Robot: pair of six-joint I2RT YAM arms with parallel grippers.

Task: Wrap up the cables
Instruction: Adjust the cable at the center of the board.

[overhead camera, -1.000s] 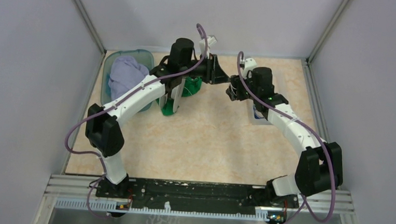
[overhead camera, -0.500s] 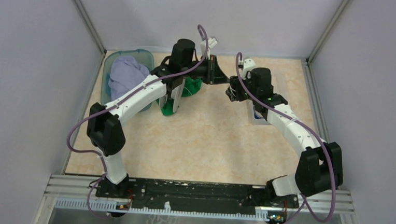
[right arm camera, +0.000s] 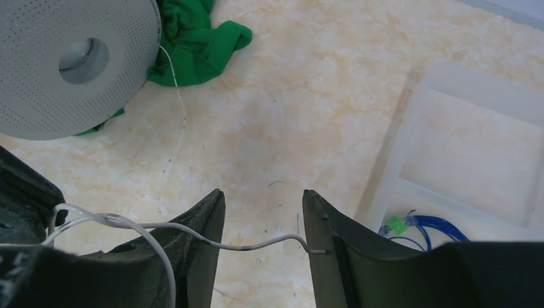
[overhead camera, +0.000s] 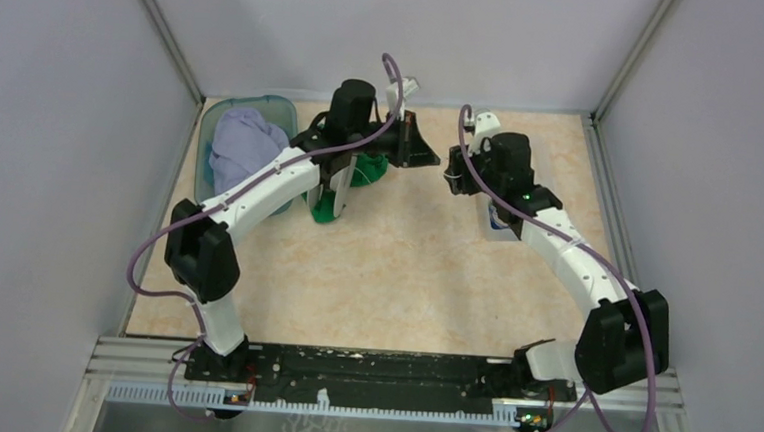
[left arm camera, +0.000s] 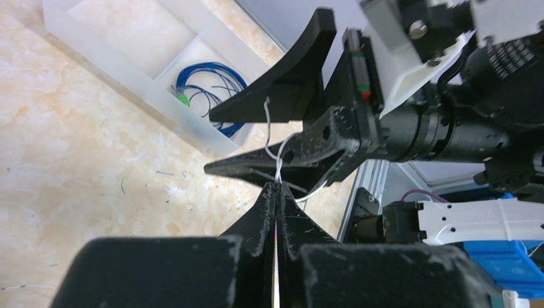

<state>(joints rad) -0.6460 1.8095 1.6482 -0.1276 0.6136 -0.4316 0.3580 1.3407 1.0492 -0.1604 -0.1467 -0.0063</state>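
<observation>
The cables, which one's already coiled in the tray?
The dark blue cable with the green bit: it lies coiled in a compartment of the tray, while the whitish cable is up in the air, pinched by the left gripper.

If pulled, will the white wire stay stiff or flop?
Probably springy: the white wire bridges the right end effector's open gap without sagging. Likely very light, being so thin; it may slip from the shut left end effector.

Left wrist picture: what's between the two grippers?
A thin whitish cable runs from the shut left gripper up to the right gripper, clearest in the left wrist view.
</observation>
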